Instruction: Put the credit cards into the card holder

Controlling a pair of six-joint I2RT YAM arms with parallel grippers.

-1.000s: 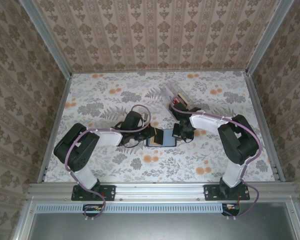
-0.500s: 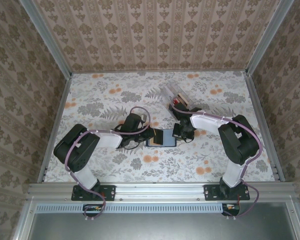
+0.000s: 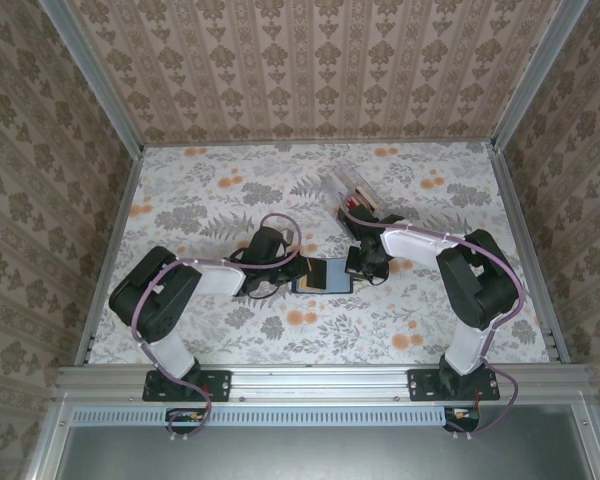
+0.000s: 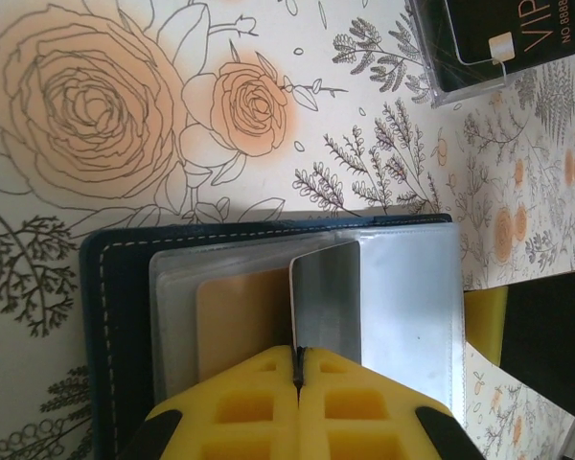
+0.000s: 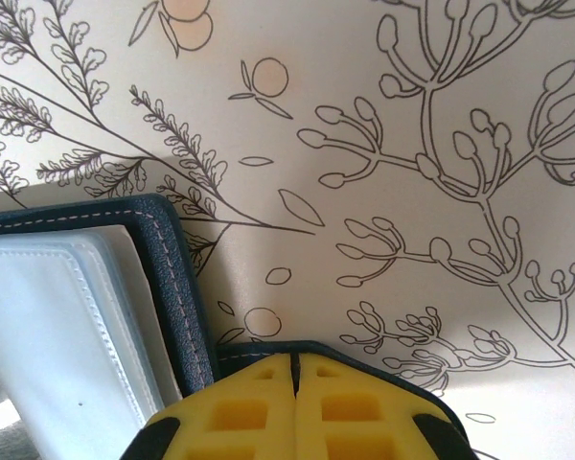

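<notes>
The navy card holder (image 3: 322, 277) lies open on the floral table between both grippers. In the left wrist view its clear sleeves (image 4: 402, 297) face up, and an orange-tan credit card (image 4: 241, 321) sits in one sleeve. My left gripper (image 4: 297, 353) is shut on a grey credit card (image 4: 326, 297), which stands on edge over the sleeves. My right gripper (image 5: 294, 358) is shut on the card holder's navy tab (image 5: 364, 356), beside the stitched cover edge (image 5: 172, 278).
A clear plastic box (image 3: 350, 190) with more cards stands behind the card holder; a dark card (image 4: 503, 38) shows inside it in the left wrist view. Patterned walls and metal rails enclose the table (image 3: 200, 200).
</notes>
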